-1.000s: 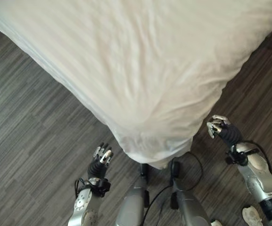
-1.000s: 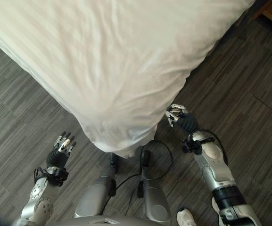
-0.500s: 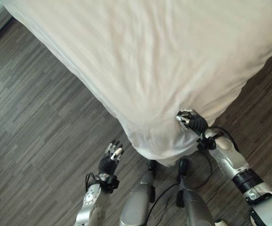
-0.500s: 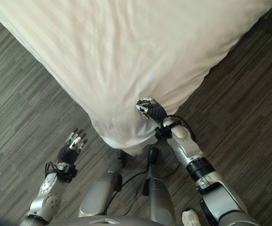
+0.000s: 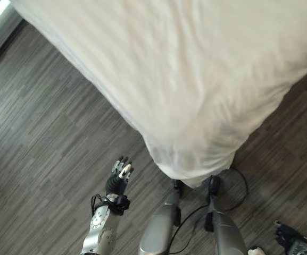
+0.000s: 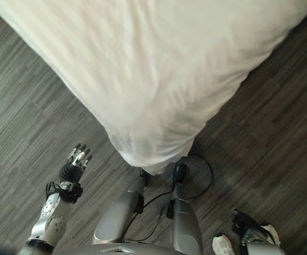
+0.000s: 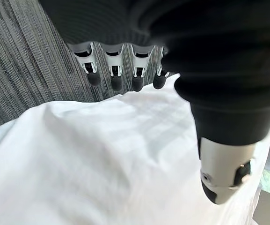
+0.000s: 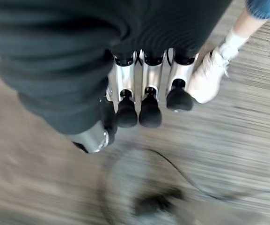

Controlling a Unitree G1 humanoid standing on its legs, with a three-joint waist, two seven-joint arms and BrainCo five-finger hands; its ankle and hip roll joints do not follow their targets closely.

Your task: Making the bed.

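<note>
**Bed corner: cover laid, neither hand on it**

Ahead of both hands, the bed [image 5: 196, 79] carries a white cover [image 6: 158, 95] spread over its top, the corner draping toward the floor [image 5: 47, 133]. Left hand [image 5: 119, 175] hangs beside that corner, apart from the cloth, fingers [image 7: 113, 75] straight and holding nothing. Right hand [image 6: 247, 226] sits low, well back from the bed; fingers [image 8: 146, 101] curled, empty. A person's shoe [image 8: 207, 79] shows beyond it. Judgement: covering largely done; light creases and the loose corner remain.

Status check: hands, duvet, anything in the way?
Left hand open, empty, beside bed corner. Right hand low over floor, holding nothing. White duvet draped over corner. Person's shoe near right hand.
</note>
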